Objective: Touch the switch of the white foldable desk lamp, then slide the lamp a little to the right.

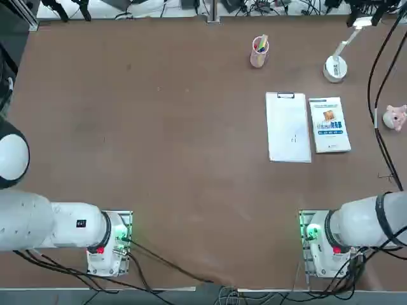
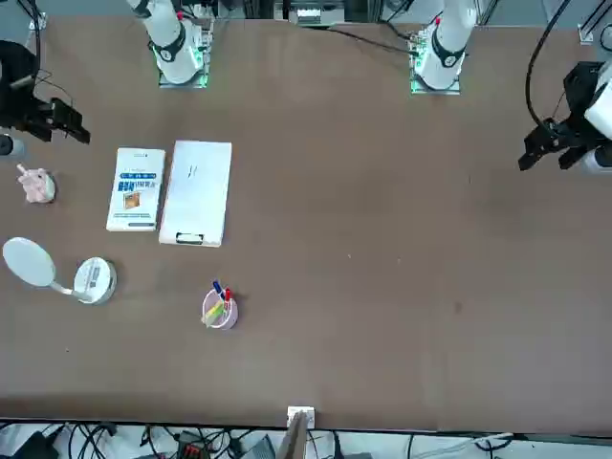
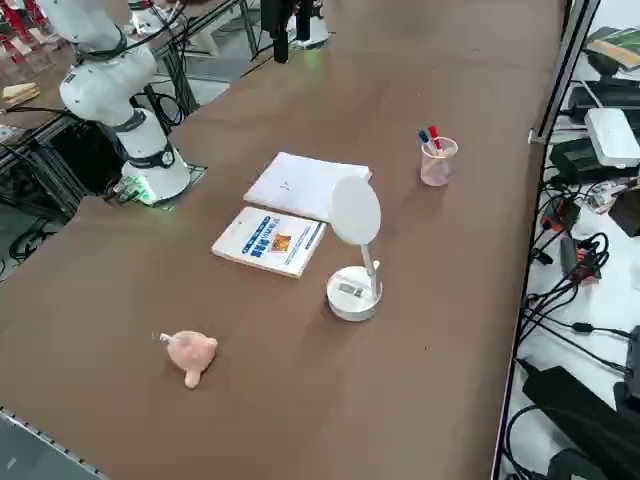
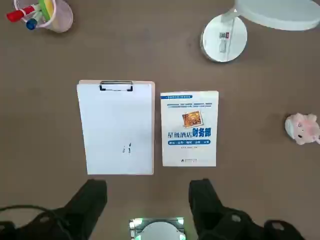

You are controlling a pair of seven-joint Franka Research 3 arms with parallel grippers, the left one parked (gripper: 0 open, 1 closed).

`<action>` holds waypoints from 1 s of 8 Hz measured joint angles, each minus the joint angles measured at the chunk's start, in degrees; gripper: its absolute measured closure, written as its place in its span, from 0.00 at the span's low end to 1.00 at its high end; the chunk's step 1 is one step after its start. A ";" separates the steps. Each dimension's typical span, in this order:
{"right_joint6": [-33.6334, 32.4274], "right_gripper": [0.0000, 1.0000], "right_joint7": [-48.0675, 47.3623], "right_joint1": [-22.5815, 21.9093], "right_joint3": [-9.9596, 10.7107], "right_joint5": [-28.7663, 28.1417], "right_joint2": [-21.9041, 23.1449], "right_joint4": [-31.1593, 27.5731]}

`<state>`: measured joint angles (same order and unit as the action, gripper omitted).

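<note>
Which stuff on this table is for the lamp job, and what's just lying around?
For the job: white round-based desk lamp; right hand.

Lying about: pink pen cup; white paper clipboard; white-covered book; pink pig figurine.

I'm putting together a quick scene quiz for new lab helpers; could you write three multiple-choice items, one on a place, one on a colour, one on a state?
1. In the top view, the book lies on which side of the clipboard?
A) left
B) right
C) on top of it

2. What colour is the pig figure?
A) green
B) black
C) pink

3. How is the robot's right claw?
A) open and holding nothing
B) shut on the lamp
C) shut on a pen

1: B, the book lies just right of the clipboard.
2: C, the pig figure shows pink all over its back.
3: A, the right claw has its fingers wide apart with nothing between them.
</note>
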<state>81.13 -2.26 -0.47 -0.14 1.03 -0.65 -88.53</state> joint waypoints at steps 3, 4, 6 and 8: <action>0.00 0.00 0.01 -0.17 -0.45 -0.02 0.00 0.00; -0.01 0.00 0.00 -0.17 -0.46 -0.02 -0.02 0.00; -0.07 0.00 -0.22 -0.17 -0.46 0.02 -0.53 -0.04; 0.45 0.00 -1.04 -0.08 -0.25 1.02 -4.24 -0.64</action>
<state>81.58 -3.29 -0.55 -0.39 2.05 -4.89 -89.17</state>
